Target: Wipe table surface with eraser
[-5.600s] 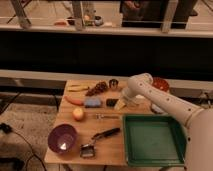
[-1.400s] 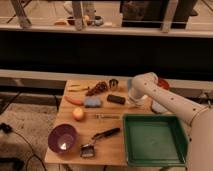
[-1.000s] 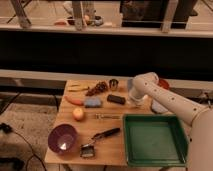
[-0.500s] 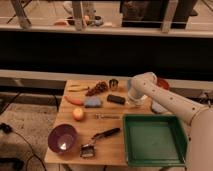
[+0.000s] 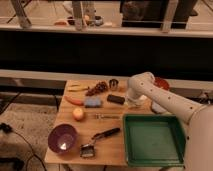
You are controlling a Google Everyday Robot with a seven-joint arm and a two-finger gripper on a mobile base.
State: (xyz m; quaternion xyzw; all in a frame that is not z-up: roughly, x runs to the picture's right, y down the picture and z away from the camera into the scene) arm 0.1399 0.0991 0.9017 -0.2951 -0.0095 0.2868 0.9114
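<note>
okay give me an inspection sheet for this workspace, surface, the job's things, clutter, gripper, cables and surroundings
Surface: table surface, light wood, crowded.
Job's things: eraser, black, flat on the table at centre rear, beside the blue block.
Clutter: green tray front right; purple bowl front left; brush; orange fruit; carrot; metal cup; fork.
Gripper: gripper low at the table just right of the eraser.
Cables: black cable on the floor, left.
Surroundings: railing and counter behind the table.

White arm bent at elbow – gripper (image 5: 131, 101) low over table, right of centre.
</note>
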